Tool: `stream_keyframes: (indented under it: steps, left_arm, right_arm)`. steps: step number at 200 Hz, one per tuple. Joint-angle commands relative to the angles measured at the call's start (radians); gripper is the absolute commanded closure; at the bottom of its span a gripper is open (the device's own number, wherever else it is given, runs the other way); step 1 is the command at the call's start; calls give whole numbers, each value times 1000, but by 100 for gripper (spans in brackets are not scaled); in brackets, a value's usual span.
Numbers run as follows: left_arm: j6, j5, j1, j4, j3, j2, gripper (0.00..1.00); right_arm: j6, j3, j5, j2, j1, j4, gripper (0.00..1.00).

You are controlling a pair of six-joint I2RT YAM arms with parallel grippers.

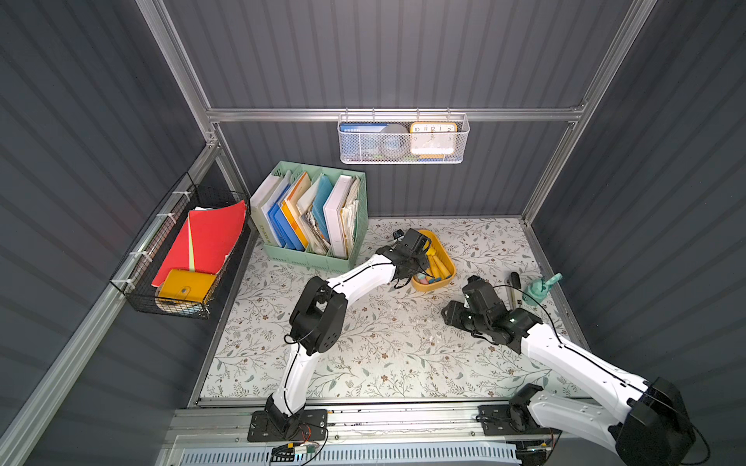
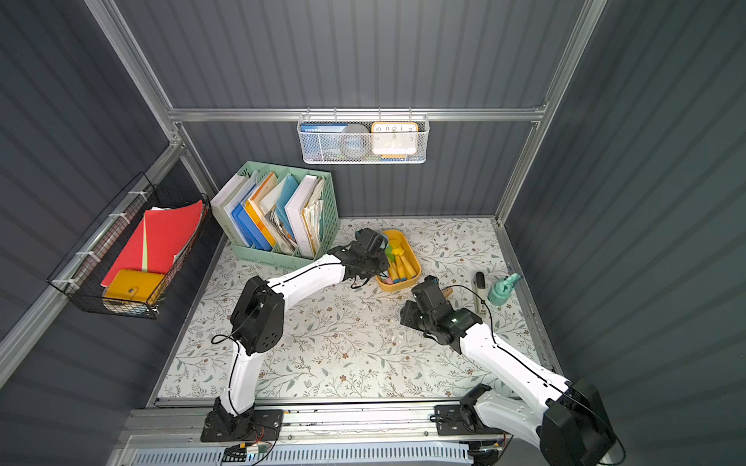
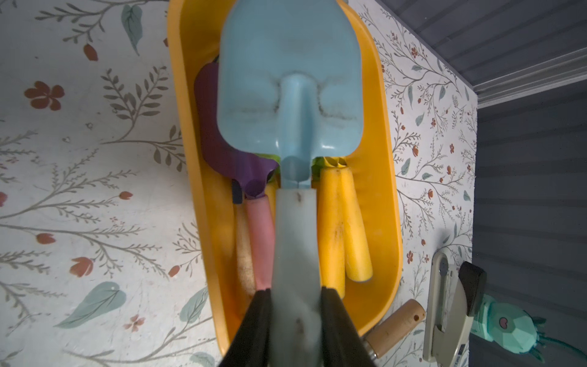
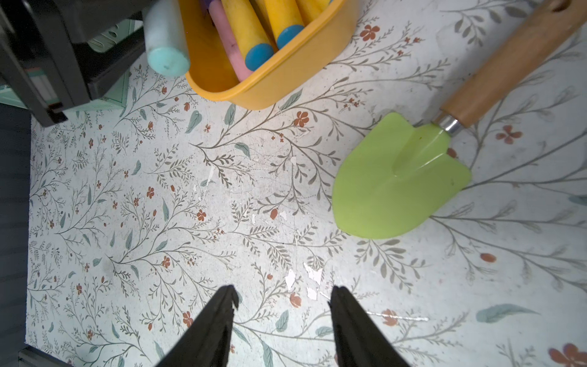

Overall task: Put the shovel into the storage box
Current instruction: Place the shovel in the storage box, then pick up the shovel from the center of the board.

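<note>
Your left fingers (image 3: 254, 324) pinched the pale handle of the blue shovel (image 3: 290, 79), holding it lengthwise over the storage box (image 3: 382, 206), blade toward the far end, evidently to suit the long axis. The box held several other shovels (image 3: 330, 222) (whether the blade touched them could not be told), so room inside was tight; the handle end overhung the near rim. Your right fingers (image 4: 216, 324) stood spread and empty over bare counter (image 4: 143, 190), clear of a green shovel (image 4: 397, 181) lying near the box.

The pale-blue shovel (image 3: 290, 79) hangs lengthwise above the yellow-orange storage box (image 3: 381, 197), handle overhanging one end.
</note>
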Motion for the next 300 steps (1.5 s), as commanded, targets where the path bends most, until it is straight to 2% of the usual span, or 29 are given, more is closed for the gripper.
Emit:
stream_keyframes:
  steps: [1, 74, 89, 111, 159, 200, 244, 300]
  left_arm:
    - [-50, -47, 6, 36, 9, 21, 96]
    - [-65, -38, 6, 61, 24, 76, 92]
    - [-64, -39, 6, 62, 21, 79, 89]
    - [-62, -41, 6, 57, 25, 85, 74]
    - [-13, -81, 5, 67, 15, 41, 55]
    - [48, -77, -3, 71, -5, -17, 53]
    - [124, -65, -10, 72, -55, -92, 47]
    - [207, -50, -15, 76, -184, -208, 44]
  right_arm:
    - [4, -16, 13, -12, -7, -8, 46]
    - [2, -18, 11, -17, -12, -13, 46]
    - [4, -19, 12, -17, -14, -12, 46]
    - [4, -20, 7, -9, -15, -8, 46]
    - [2, -12, 1, 9, -17, 0, 46]
    - [-15, 20, 0, 25, -17, -8, 46]
    - [-45, 73, 5, 53, -18, -56, 44]
    - [-64, 122, 48, 66, -33, -125, 39]
